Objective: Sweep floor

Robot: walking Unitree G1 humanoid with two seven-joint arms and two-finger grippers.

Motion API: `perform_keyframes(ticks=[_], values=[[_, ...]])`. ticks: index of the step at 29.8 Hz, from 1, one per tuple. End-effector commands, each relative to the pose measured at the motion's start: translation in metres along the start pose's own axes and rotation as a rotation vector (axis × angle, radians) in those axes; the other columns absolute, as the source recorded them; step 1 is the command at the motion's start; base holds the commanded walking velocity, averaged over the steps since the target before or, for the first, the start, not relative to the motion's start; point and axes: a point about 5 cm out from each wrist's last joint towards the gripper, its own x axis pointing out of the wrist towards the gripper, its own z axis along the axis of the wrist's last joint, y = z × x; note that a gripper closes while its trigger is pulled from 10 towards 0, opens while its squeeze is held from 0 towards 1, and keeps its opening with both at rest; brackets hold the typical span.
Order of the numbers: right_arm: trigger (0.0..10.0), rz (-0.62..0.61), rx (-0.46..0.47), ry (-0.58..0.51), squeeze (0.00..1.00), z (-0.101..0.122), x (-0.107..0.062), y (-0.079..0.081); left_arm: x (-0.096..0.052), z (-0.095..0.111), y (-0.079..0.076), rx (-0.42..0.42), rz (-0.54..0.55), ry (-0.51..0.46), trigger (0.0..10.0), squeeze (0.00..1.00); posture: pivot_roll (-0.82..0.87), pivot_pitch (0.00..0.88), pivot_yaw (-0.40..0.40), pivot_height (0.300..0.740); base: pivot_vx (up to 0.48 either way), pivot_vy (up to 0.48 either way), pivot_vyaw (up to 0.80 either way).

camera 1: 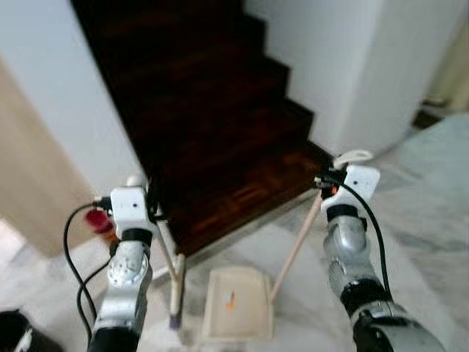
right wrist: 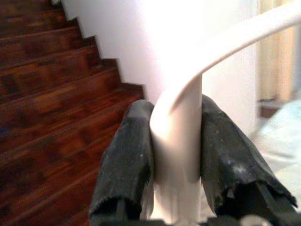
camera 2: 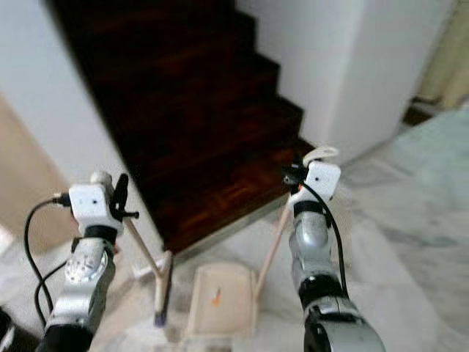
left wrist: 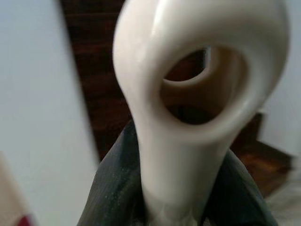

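Left eye view first: the left gripper (camera 1: 150,196), lower left of the frame, is clamped on the top of the broom (camera 1: 174,282), whose thin handle slants down to a brush head resting on the pale marble floor (camera 1: 432,213). Lower centre sits the cream dustpan (camera 1: 237,302) with a small orange scrap (camera 1: 231,299) already in its tray. Its long handle runs up and right to the right gripper (camera 1: 327,183), which pinches it near the looped end. Dark wooden stairs (camera 1: 212,110) climb through the upper middle, with white walls either side.

Right eye view: same layout, broom head just beside the dustpan's left edge, both low in the centre.

Left wrist view: the black fingers (left wrist: 110,188) press together around a glossy white handle that ends in a hanging loop close to the lens.

Right wrist view: two black fingers (right wrist: 124,160) squeeze a white tube, which curves away above them.

My read: both tools look light, stiff plastic, and that smooth gloss could twist or slip in a grip. Holding high gives reach but little leverage, so short, gentle strokes toward the pan seem wise.
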Motion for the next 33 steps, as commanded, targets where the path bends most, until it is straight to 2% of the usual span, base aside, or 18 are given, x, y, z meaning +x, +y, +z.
perform_keyframes(ticks=[1,9,13,33], values=[[10.0,0.021,0.014,-0.049,0.0,0.0112,0.0063,0.0091,0.0047,0.0113,0.0058,0.026,0.008,-0.061,10.0,0.0,0.03,0.0,0.116,0.74,0.0,0.0,-0.79],[10.0,0.015,0.01,-0.045,0.0,0.0106,0.006,0.0066,0.0053,0.0113,0.006,0.037,0.014,-0.061,10.0,0.0,0.02,0.0,0.112,0.74,0.0,0.0,-0.79],[10.0,0.015,0.008,-0.048,0.0,0.0119,0.0071,0.0064,0.0063,0.0121,0.0057,0.031,0.018,-0.065,10.0,0.0,0.02,0.0,0.11,0.74,0.0,-0.288,-0.79],[10.0,0.014,0.011,-0.05,0.0,0.0138,0.009,0.0073,0.0075,0.0129,0.0091,0.033,0.032,-0.07,10.0,0.0,0.02,0.0,0.11,0.74,0.0,0.0,-0.79]])
